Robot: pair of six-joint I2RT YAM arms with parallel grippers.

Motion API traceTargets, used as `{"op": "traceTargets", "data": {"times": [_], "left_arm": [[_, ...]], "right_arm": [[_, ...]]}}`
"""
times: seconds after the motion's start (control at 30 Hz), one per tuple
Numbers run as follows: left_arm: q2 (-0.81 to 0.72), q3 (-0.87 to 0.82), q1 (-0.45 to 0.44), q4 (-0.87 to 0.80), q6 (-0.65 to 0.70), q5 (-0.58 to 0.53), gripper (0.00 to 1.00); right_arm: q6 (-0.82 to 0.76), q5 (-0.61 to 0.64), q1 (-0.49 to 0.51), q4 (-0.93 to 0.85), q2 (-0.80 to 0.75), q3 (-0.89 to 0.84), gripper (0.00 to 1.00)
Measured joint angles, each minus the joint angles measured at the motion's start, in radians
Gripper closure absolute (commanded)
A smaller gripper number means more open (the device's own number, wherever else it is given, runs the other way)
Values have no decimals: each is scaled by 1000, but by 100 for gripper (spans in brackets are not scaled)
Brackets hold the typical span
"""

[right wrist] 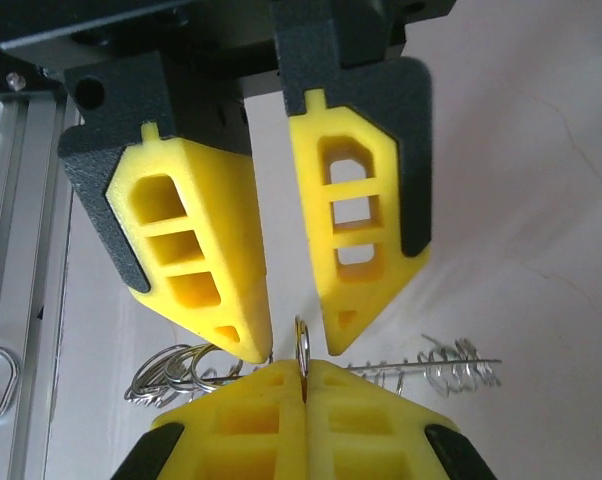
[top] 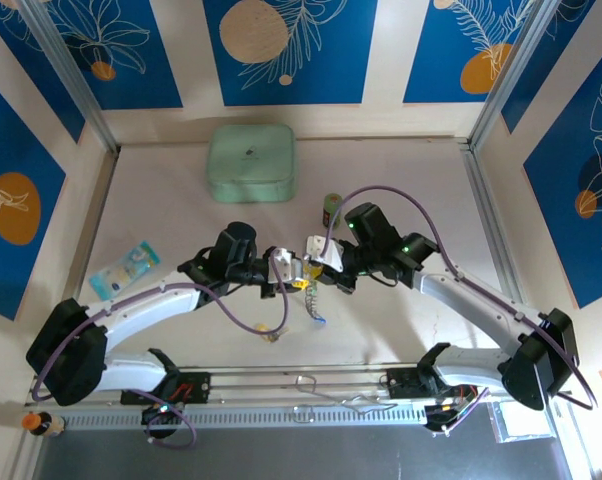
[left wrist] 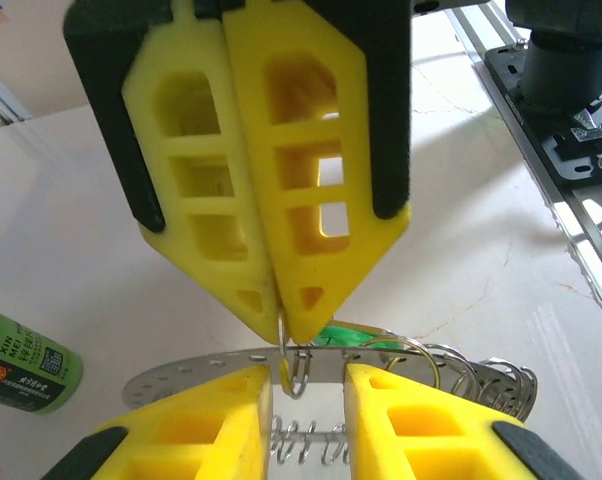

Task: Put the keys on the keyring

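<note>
From my station I see a pale beige bench (top: 411,190), smooth, with thin hairline marks (left wrist: 573,290) on its surface. On the far, left and right sides stand wall panels (top: 291,50), blue with white leaves and orange discs, separated by cream strips. Slanted metal posts (top: 66,65) frame the far corners. The light is even and the shadows are soft.

A mint-green square box with rounded corners (top: 251,162) lies flat at the far side of the pale tabletop (top: 181,200). A small upright green cylinder with a printed label (top: 332,210) stands near the box's right front corner, apart from it; the left wrist view shows it at the frame's left edge (left wrist: 21,362). A teal printed packet (top: 124,270) lies flat well to the left. A small orange-capped bottle (top: 41,423) sits at the near left corner. Blue wall panels with white leaf drawings and orange discs (top: 286,50) surround the table.
</note>
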Motion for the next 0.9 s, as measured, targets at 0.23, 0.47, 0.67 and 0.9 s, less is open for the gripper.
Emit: {"op": "traceTargets", "data": {"times": [0.23, 0.47, 0.67, 0.9], "left_arm": [[5, 0, 0, 1, -3, 21, 85], [13, -4, 0, 10, -6, 30, 100], [13, -49, 1, 112, -85, 30, 100], [12, -170, 1, 325, -196, 30, 100]], "right_arm": [[-32, 52, 27, -62, 43, 61, 100], [-18, 48, 27, -79, 47, 64, 100], [34, -39, -23, 8, -25, -34, 67], [188, -164, -136, 250, -225, -266, 66]]}}
